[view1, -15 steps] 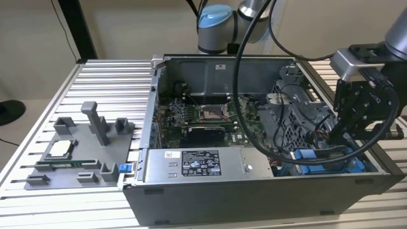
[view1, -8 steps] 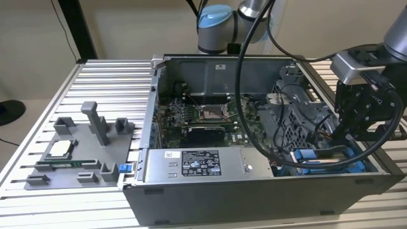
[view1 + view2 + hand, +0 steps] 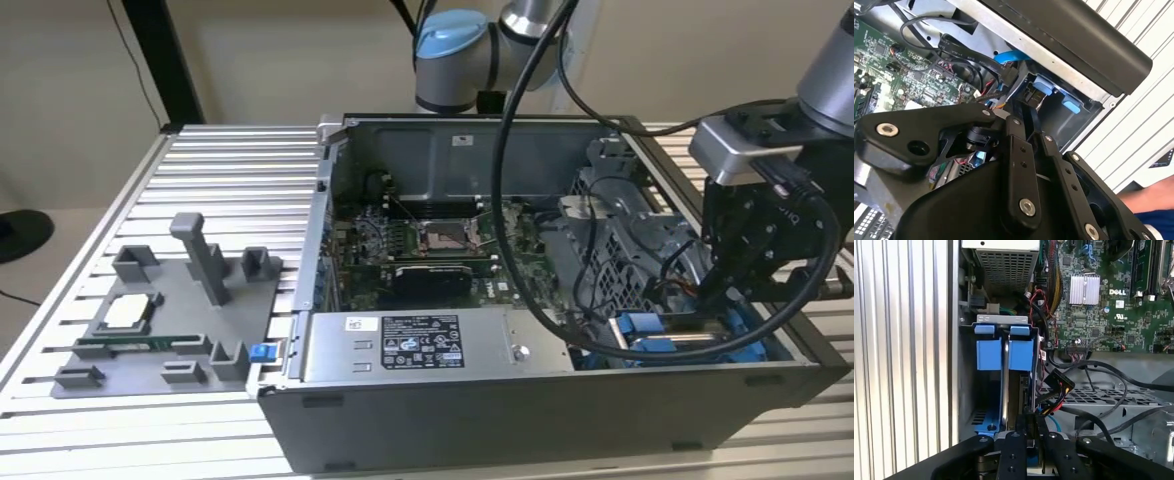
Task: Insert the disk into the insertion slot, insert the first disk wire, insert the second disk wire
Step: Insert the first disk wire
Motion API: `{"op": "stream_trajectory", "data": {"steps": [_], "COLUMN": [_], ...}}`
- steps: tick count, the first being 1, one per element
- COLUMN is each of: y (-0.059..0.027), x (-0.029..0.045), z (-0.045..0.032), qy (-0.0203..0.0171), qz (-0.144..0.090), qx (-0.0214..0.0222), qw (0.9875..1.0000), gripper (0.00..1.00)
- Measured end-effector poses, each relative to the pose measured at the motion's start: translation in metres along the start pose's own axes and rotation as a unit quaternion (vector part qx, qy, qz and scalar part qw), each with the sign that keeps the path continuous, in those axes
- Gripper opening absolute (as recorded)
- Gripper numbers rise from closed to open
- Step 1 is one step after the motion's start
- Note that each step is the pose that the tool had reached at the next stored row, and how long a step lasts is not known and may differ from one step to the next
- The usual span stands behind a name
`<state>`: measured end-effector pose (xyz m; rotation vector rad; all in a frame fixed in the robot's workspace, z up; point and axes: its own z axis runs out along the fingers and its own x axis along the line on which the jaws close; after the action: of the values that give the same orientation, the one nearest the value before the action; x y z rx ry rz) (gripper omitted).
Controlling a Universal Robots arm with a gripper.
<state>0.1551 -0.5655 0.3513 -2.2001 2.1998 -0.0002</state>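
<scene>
The disk [image 3: 1004, 385] stands on edge in its blue carrier [image 3: 994, 355] inside the insertion slot [image 3: 966, 385], at the case's front corner on the exterior view's right [image 3: 663, 337]. My gripper [image 3: 1029, 416] hangs over the near end of the disk, shut, with nothing visible between its fingers [image 3: 1019, 145]. A black connector with red and yellow wires [image 3: 1060, 385] lies loose beside the slot, apart from the disk. A blue flat cable [image 3: 1010, 56] ending in a black plug runs close by.
The open computer case [image 3: 534, 410] sits on a slatted aluminium table [image 3: 227, 170]. A labelled power supply box [image 3: 420, 345] lies along its front and the motherboard [image 3: 1104, 300] deeper inside. A grey fixture plate [image 3: 160, 320] lies at the exterior view's left. Blue clothing [image 3: 1154, 222] shows beyond the table.
</scene>
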Motion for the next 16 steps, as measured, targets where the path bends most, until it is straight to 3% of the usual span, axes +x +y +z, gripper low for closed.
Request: {"op": "stream_trajectory", "data": {"steps": [16], "y": [-0.0011], "x": [0.0001], "z": [0.0062], "qy": [0.0000], "qz": [0.001], "qx": [0.0001], "qw": [1.0000], "gripper": [0.00]}}
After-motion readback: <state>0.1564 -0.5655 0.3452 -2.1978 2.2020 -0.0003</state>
